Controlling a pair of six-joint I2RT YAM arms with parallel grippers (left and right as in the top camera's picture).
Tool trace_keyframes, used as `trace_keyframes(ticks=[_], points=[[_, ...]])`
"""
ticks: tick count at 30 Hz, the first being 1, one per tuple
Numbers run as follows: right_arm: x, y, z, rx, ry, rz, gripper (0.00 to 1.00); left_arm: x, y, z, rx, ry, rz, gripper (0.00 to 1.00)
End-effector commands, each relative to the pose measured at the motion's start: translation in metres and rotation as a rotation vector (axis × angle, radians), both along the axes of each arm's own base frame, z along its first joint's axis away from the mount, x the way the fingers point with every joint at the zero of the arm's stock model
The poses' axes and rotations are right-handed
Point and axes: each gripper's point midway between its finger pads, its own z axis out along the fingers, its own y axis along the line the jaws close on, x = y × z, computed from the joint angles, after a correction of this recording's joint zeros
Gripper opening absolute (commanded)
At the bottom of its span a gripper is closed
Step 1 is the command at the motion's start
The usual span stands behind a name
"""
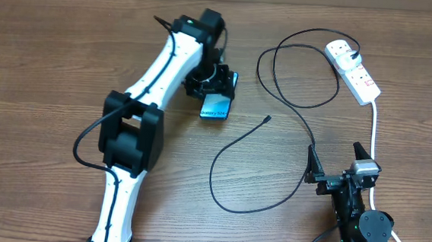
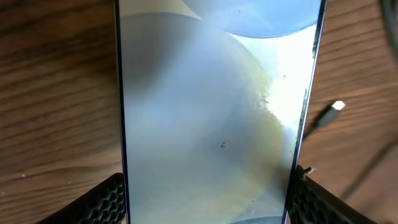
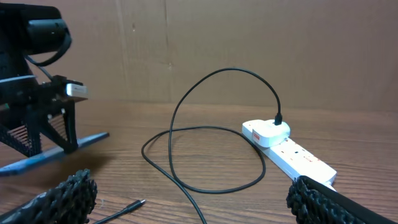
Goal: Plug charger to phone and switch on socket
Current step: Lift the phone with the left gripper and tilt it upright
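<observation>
The left pincer (image 1: 215, 86) is clamped across the slim rectangular phone with a pale blue glowing screen (image 1: 216, 107), its mesh fingers (image 2: 102, 200) pressed against both black edges. Seen from the right wrist, the phone looks tilted, with one end off the brown wooden desk (image 1: 68, 57). Just right of it lies the small connector tip (image 1: 268, 118) of the long thin black charger cable (image 1: 233, 149), which loops to the white oblong power strip (image 1: 356, 74) at far right and is plugged in there. The right pincer (image 1: 337, 158) hovers near, wide apart and empty. The step in hand seems to be steadying the phone. Next, the right pincer probably needs to pick up the tip and align it with the phone's port.
</observation>
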Motion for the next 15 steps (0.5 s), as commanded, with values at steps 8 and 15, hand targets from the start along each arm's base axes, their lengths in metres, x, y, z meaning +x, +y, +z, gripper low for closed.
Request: trace_keyframes(ticks=[8,15], points=[[0.0,0.0,-0.002,0.006,-0.001,-0.001,1.0,0.007,-0.015,0.033,-0.304,0.068,0.059,0.7],[-0.003,0.016,0.016,0.064,-0.064,0.099,1.0,0.009,-0.013,0.034,-0.311,0.066,0.065,0.71]])
